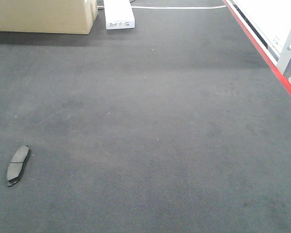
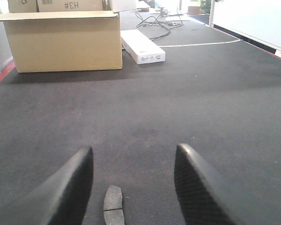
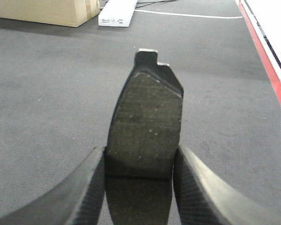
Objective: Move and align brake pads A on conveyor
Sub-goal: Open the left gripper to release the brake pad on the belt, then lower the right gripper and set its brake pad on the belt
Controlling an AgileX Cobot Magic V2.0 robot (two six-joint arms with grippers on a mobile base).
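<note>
One brake pad (image 1: 18,165) lies flat far left on the conveyor (image 1: 160,121), and the left end effector (image 2: 133,150) hangs well back from it, high above the belt, jaws open without touching. Further right, the right end effector (image 3: 140,150) clamps a second brake pad (image 3: 147,117) by its long edges; a red strip (image 1: 266,58) borders the belt's right side

One brake pad (image 1: 18,165) lies flat on the conveyor (image 1: 160,121), toward the left side at the near end. It is small, dark grey and curved, with a thin groove across its middle. A second brake pad (image 3: 145,122), speckled and with a notched metal tab at its far end, sits clamped between the fingers of the right end effector (image 3: 140,152), pointing away over the ribbed charcoal belt with its red edge strip (image 1: 266,58).
</note>
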